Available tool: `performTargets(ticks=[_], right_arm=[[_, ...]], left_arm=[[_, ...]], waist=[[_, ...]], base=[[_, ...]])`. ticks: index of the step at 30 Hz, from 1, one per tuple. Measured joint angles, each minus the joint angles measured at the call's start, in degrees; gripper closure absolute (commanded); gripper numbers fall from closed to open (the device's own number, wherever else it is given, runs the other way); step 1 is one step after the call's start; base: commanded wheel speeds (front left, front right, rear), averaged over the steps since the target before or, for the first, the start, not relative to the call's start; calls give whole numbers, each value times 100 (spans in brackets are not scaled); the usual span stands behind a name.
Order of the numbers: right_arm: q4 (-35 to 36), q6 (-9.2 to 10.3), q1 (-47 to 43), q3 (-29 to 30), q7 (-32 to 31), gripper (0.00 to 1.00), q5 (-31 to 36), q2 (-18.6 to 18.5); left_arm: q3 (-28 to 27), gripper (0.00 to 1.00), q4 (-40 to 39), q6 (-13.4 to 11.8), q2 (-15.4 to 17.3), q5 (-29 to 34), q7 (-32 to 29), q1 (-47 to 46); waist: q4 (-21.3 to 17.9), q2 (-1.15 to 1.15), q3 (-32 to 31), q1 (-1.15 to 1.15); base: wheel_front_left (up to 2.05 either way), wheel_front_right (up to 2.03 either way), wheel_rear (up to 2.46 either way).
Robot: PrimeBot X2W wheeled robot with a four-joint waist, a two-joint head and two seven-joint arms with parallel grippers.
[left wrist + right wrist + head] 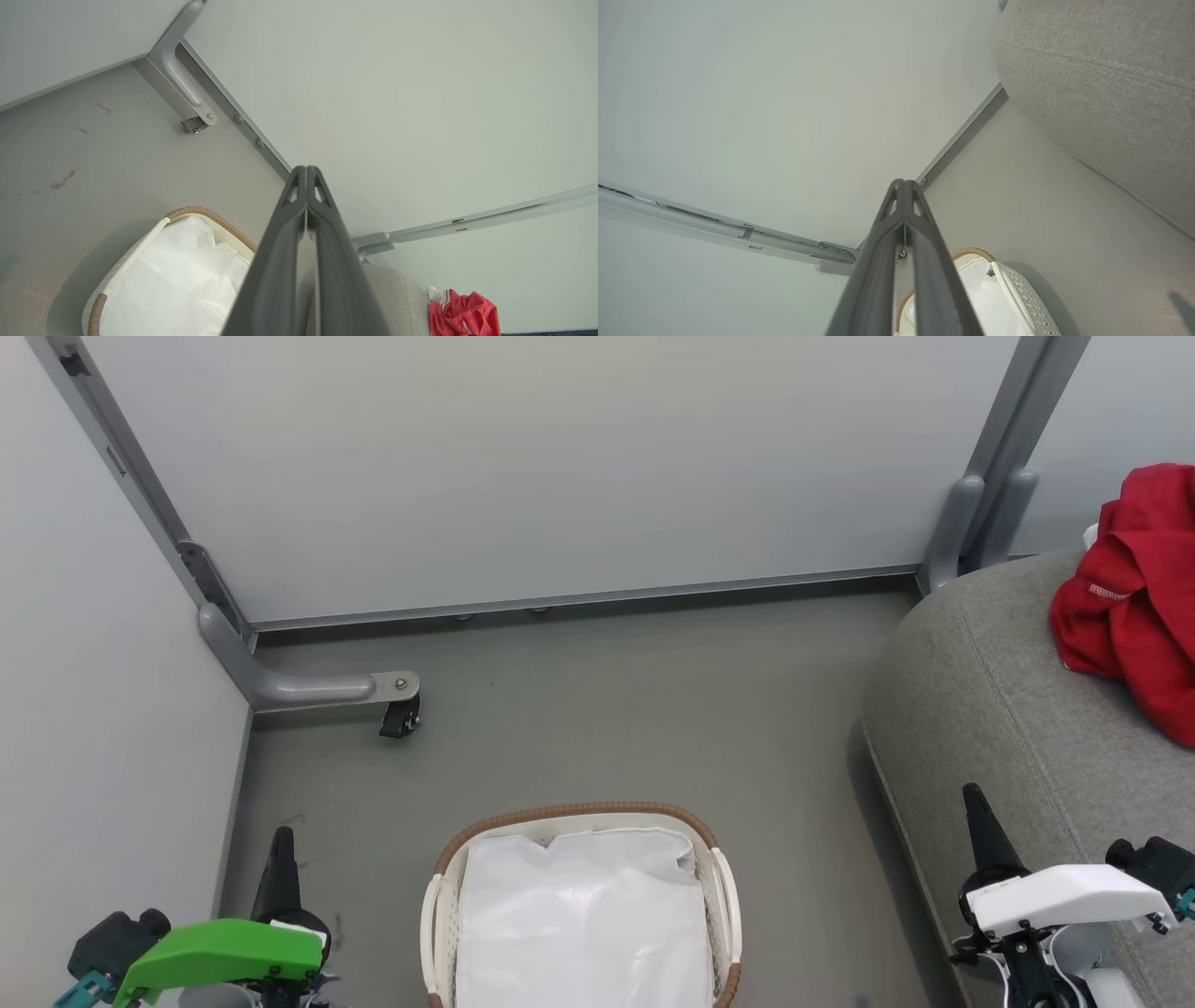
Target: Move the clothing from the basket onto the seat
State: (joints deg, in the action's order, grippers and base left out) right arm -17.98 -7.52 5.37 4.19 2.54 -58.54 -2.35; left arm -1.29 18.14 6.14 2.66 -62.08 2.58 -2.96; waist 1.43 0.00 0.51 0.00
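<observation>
Grey fabric seat [990,709] takes the right side of the head view, from upper right down to the lower right corner. It stands on the floor [653,709] beside the basket [579,814], apart from it, with a strip of floor between.

At bottom centre, the basket has its near end cut off by the frame edge. Inside it shows the white liner [579,915], crumpled but lying low, with no red fabric on the visible part. Left wrist view agrees: liner, nothing red in the basket.

Red clothing [1134,597] lies bunched in a heap on top of the seat at the far right edge of the head view. It is partly cut by the frame, with a bit of white trim showing. How many garments are in the heap: can't tell.

Tools: left gripper [282,840] sits at lower left over bare floor, left of the basket, fingers pressed together and holding nothing. At lower right, right gripper [973,798] overlaps the seat's left edge in the picture, well short of the heap, likewise clenched and empty. Both wrist views show fingers meeting at the tips with nothing between.

Judgement: transfer looks done, or as good as. Left to check: the basket's hidden near end, and under the liner. If both are bare, no clothing is left to move.
</observation>
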Motion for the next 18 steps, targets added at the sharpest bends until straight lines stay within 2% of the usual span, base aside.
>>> performTargets(ticks=[18], right_arm=[[113,0,6,69,-275,100,-1029,-10]], left_arm=[[-158,100,-124,42,0,-932,-274,-81]], waist=[[-36,0,-8,0]], base=[[0,0,0]])
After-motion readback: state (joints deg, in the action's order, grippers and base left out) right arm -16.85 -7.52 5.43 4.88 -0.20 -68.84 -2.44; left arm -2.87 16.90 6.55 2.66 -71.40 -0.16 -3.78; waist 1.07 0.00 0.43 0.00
